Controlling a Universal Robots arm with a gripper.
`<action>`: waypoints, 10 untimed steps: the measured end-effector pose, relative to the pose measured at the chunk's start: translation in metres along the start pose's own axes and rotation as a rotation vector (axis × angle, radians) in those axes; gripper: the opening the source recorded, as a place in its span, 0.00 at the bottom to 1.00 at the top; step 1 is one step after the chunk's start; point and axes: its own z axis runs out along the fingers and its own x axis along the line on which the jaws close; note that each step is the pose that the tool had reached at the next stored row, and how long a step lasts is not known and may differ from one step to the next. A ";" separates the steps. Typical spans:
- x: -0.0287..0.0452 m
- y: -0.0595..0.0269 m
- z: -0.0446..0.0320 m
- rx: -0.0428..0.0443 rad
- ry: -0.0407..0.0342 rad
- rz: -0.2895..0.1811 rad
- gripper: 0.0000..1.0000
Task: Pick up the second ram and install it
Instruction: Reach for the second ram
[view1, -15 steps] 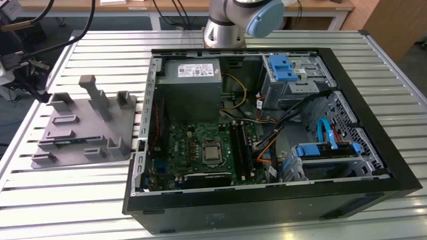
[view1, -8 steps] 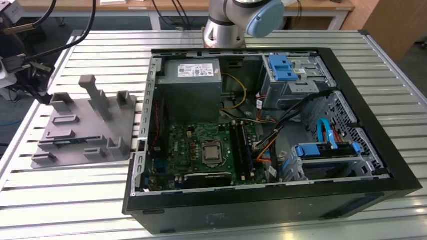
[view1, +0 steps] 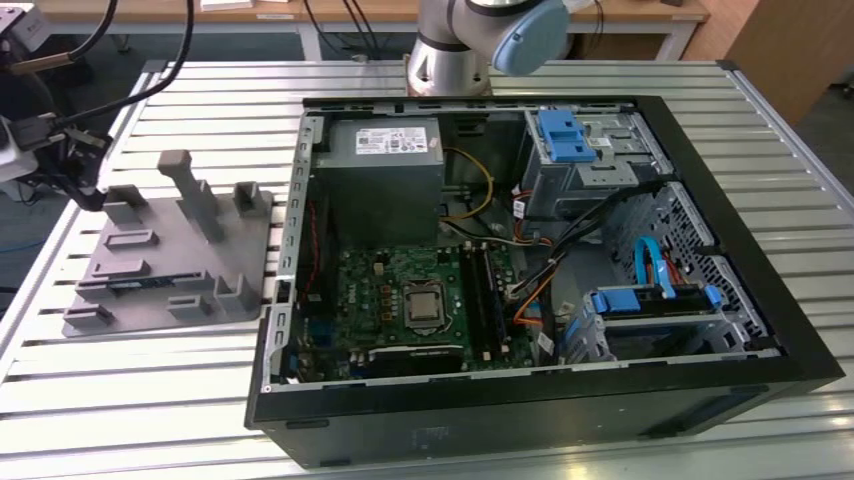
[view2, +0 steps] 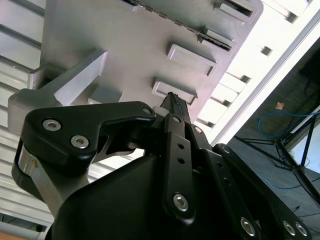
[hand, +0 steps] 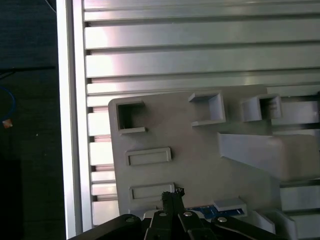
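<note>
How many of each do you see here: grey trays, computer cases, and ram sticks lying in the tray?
Grey tray: 1
Open computer case: 1
Ram stick lying in the tray: 1
Total: 3

Second ram (hand: 206, 212) — thin blue-green board, seen in the first wrist view as a short blue stretch with a pale patch beside it. Resting in a low slot of the grey tray (hand: 200, 150) near one edge, remainder hidden.
</note>
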 end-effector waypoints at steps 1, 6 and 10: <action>0.0000 0.0000 0.0006 0.0000 0.0000 0.000 0.10; 0.0001 -0.0002 0.0043 0.0000 0.0000 0.000 0.10; 0.0003 -0.0005 0.0099 0.0000 -0.0001 0.000 0.10</action>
